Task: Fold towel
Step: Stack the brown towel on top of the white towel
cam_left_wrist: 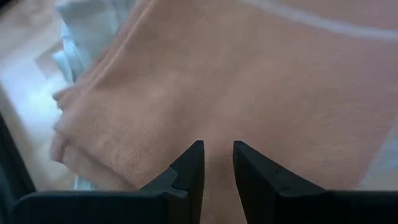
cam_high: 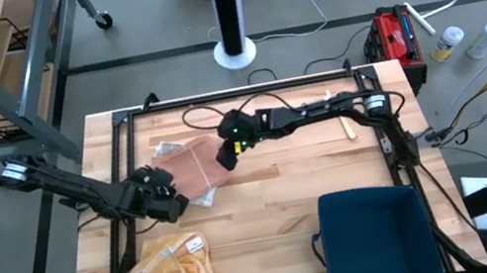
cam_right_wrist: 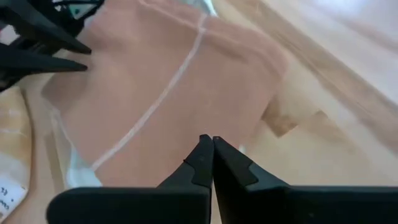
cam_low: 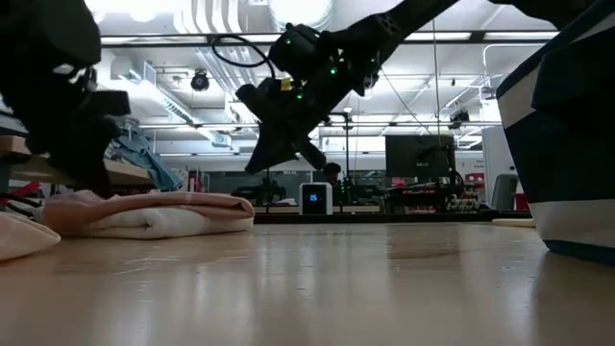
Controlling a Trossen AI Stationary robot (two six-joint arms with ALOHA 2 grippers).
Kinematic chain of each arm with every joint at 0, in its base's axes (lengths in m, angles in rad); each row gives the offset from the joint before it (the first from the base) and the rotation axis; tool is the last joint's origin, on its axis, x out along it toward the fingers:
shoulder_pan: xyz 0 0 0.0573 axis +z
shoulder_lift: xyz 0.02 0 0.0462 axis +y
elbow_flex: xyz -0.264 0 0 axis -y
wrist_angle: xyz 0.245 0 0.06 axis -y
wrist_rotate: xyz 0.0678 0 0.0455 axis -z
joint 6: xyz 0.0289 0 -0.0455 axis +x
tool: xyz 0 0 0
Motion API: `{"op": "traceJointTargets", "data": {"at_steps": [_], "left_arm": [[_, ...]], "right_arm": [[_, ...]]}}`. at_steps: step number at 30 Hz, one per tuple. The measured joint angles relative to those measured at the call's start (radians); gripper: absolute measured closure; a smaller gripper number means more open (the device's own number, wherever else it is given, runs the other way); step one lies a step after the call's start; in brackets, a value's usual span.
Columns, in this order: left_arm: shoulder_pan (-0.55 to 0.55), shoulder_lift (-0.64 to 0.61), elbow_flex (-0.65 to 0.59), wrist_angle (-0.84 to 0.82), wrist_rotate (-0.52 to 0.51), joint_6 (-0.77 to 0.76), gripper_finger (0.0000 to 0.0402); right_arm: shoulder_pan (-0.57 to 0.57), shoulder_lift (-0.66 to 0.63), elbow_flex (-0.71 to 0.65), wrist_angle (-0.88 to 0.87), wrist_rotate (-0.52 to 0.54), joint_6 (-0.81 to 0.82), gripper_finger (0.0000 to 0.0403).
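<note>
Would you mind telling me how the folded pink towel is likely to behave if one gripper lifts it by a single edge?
The pink towel lies in soft stacked layers, so it would probably droop and unfold rather than lift flat. Its loose edges beside the left gripper suggest that the layers may slide apart. It looks light, so a push would likely bunch it on the wooden table.

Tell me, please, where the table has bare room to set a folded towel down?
Bare wood runs across the middle, between the pink towel and the dark blue bin. The strip beyond the right gripper holds only a small wooden stick. The left side is crowded: left gripper, pink towel, yellow cloth.
</note>
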Motion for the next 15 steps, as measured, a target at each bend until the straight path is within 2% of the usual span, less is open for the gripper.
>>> {"op": "traceJointTargets", "data": {"at_steps": [3,6,11,15], "left_arm": [[0.010,0.000,-0.052,0.060,0.003,0.001,0.0326],[0.024,-0.001,-0.084,0.087,0.031,0.001,0.0326],[0.035,0.001,-0.107,0.096,0.063,-0.009,0.0326],[0.035,0.002,-0.107,0.094,0.062,-0.009,0.0326]], "right_arm": [[-0.001,0.045,0.029,-0.003,-0.032,0.000,0.0396],[-0.001,0.093,0.060,-0.022,-0.044,0.010,0.0373],[-0.006,0.119,0.153,-0.064,0.057,0.004,0.0307],[-0.013,0.157,0.213,-0.095,0.031,0.000,0.0251]]}}
